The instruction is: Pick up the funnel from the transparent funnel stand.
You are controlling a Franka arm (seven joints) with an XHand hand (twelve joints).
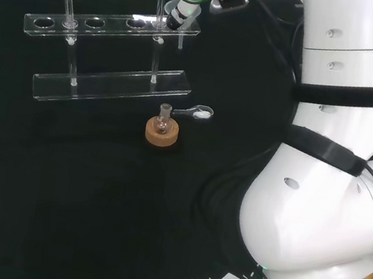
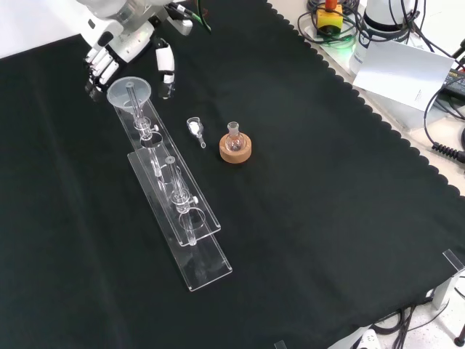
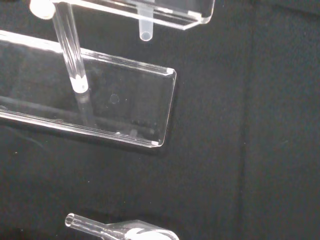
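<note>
hand (image 2: 123,43) | fingers (image 2: 166,64) straight, pointing down | holding nothing

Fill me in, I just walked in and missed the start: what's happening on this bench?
A white robot arm is bringing its hand to a clear funnel that sits in the end hole of the transparent funnel stand. The fingers are near the funnel's rim but not closed on it. Beside the stand, a small flask on a cork ring and a small clear scoop lie untouched.

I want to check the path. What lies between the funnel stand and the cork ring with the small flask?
In the front view, a small clear glass piece lies on the cloth between the funnel stand and the cork ring.
</note>
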